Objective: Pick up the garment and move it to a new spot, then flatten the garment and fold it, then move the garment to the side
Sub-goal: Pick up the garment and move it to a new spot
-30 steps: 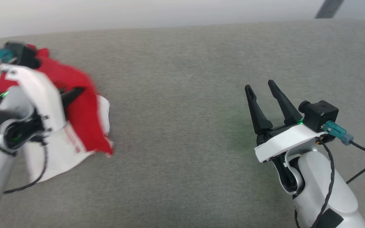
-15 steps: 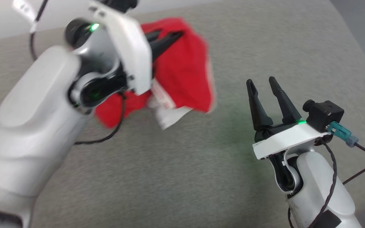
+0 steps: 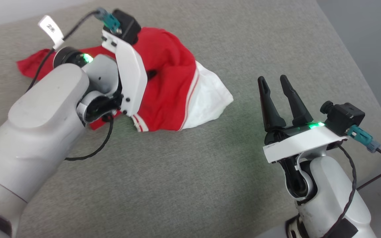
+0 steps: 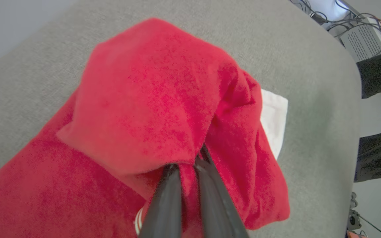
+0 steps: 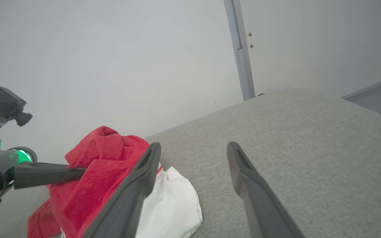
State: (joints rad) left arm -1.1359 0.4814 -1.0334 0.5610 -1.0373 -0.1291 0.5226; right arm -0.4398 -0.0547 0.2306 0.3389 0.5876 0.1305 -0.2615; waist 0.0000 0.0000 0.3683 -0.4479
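The garment (image 3: pixel 169 89) lies bunched on the grey bench (image 3: pixel 177 185), left of centre in my head view. Its red cloth is heaped into a peak, and one red end trails flat to the left behind my left forearm. A white panel (image 3: pixel 210 99) spreads out on the bench from under the red on the right side, edged by a thin red stripe (image 3: pixel 192 94).

My left gripper (image 3: pixel 152 72) is buried in the top of the heap. In the left wrist view its two dark fingers (image 4: pixel 170 198) are pressed close together with a fold of the red cloth (image 4: pixel 150 99) pinched between them. From the right wrist view the garment (image 5: pixel 91 172) rises in a hump where that gripper (image 5: pixel 83 172) enters it from the side.

My right gripper (image 3: pixel 272 81) sits to the right of the white panel, apart from it, fingers spread and holding nothing, with bare bench between them (image 5: pixel 193 148).
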